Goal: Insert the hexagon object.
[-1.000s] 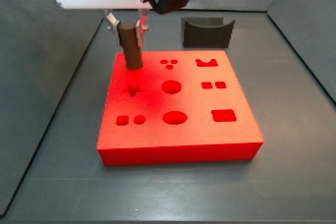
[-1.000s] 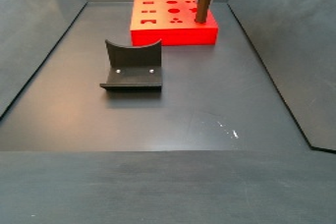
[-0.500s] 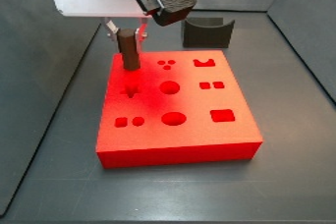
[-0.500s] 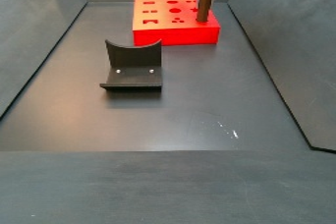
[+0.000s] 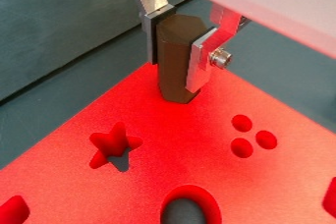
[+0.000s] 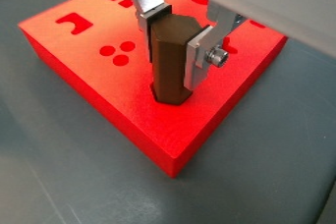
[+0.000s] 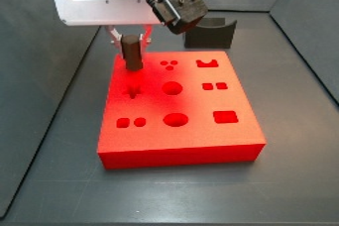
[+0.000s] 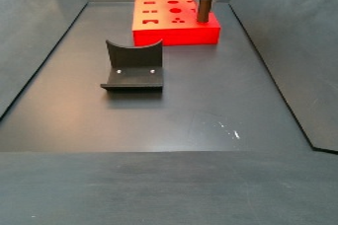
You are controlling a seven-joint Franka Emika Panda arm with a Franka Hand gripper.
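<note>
claw (image 5: 182,33) gripping hexagon object (image 5: 174,63); upright; in red block (image 5: 144,169) corner hole

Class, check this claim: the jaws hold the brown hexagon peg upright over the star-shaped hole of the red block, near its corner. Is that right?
Not quite. The gripper does hold the hexagon peg upright on the red block near its corner, but not over the star-shaped hole. A wrist view shows the star lying open and apart from the peg's foot.

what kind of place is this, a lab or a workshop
Probably a lab test cell: dark walled floor, a red block of shaped holes, and the gripper over one corner with its jaws shut on the hexagon object.
</note>
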